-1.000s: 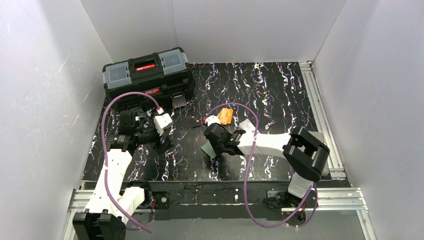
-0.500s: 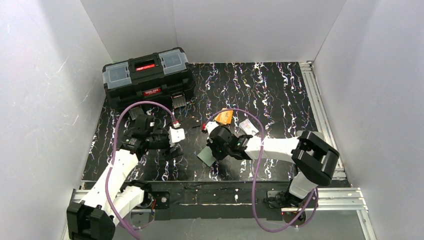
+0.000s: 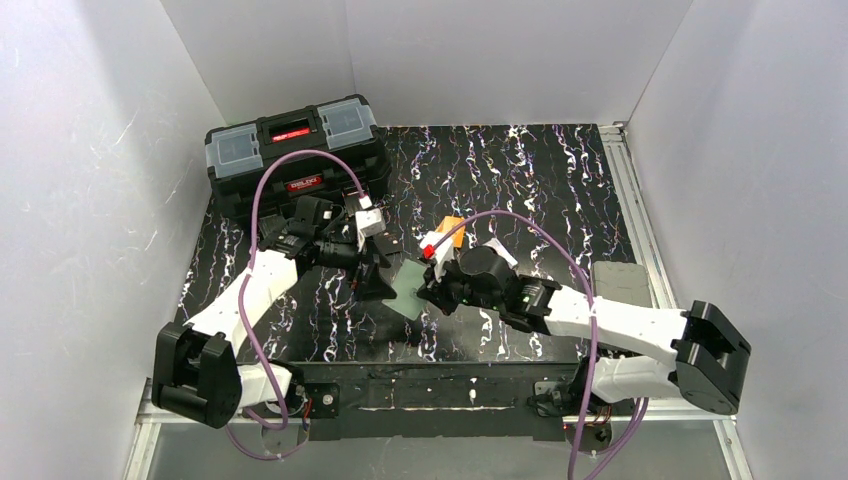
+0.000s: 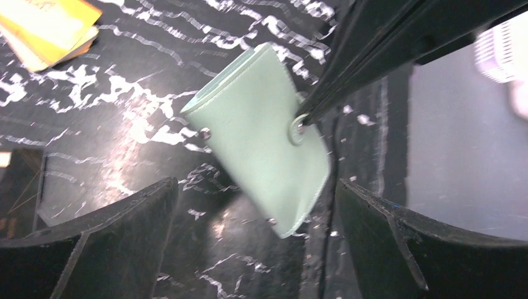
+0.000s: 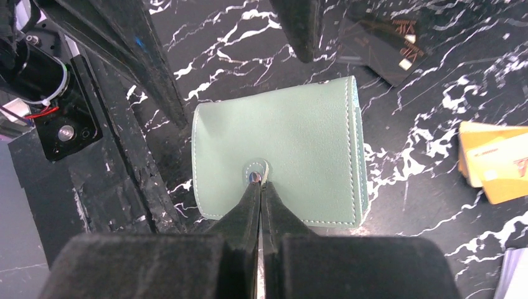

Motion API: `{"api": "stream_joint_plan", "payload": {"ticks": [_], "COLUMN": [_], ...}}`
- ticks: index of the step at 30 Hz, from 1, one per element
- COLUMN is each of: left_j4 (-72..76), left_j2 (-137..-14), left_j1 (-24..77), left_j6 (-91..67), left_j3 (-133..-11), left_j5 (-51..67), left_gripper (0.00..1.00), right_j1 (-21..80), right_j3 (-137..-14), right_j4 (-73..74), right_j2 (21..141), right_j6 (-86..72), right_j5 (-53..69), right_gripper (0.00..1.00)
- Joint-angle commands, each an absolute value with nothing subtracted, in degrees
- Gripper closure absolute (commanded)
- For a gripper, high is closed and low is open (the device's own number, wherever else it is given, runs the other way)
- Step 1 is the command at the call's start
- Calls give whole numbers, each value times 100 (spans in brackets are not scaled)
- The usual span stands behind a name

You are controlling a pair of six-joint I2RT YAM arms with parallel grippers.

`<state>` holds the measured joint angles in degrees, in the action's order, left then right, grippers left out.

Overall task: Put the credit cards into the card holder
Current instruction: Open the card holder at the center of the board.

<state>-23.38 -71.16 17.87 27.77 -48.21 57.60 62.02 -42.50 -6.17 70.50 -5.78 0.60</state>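
Here, card holder [image 5: 292, 137], touching closed right gripper [image 5: 258, 182]

The card holder [image 5: 286, 143], a mint-green stitched wallet, was closed, outer face up, over the black marbled worktop [image 5: 405, 118]. The right gripper [image 5: 258, 180] pinched its round snap tab. The orange card [image 5: 498, 168] lay flat near its open edge. The white card [image 3: 499, 248] lay just beside that, partly hidden.

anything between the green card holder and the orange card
Nothing. Only bare black marbled table separates the card holder from the orange card, clearest in the right wrist view.
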Motion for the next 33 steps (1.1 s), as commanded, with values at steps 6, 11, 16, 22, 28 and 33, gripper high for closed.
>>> {"api": "stream_joint_plan", "payload": {"ticks": [6, 11, 16, 22, 28, 33], "left_j4": [-2649, -2313, -2232, -2531, -2514, -2435], "left_j2": [-7089, -7136, -7256, -7298, -7266, -7222], "left_j1": [1796, 1800, 1793, 1794, 1802, 1794], "left_j6": [2043, 1677, 1434, 1642, 1511, 1272], "left_j3": [-5194, -5213, -5339, -5523, -5558, -5603], "left_j5": [6701, 6556, 6872, 7101, 7026, 7036], "left_gripper": [2, 2, 19, 65, 100, 100], "right_j1": [6334, 6422, 6485, 6543, 6607, 6650], "right_j3": [-4640, -4833, -4926, -4904, -4810, -4550], "right_j4": [-794, -665, -642, -685, -736, -923], "right_j2": [6477, 6404, 6359, 6324, 6198, 5953], "right_j6": [-18, 234, 283, 308, 367, 440], "right_j5": [30, -186, -243, -274, -212, -46], "right_gripper": [99, 99, 99, 99, 99, 99]}}
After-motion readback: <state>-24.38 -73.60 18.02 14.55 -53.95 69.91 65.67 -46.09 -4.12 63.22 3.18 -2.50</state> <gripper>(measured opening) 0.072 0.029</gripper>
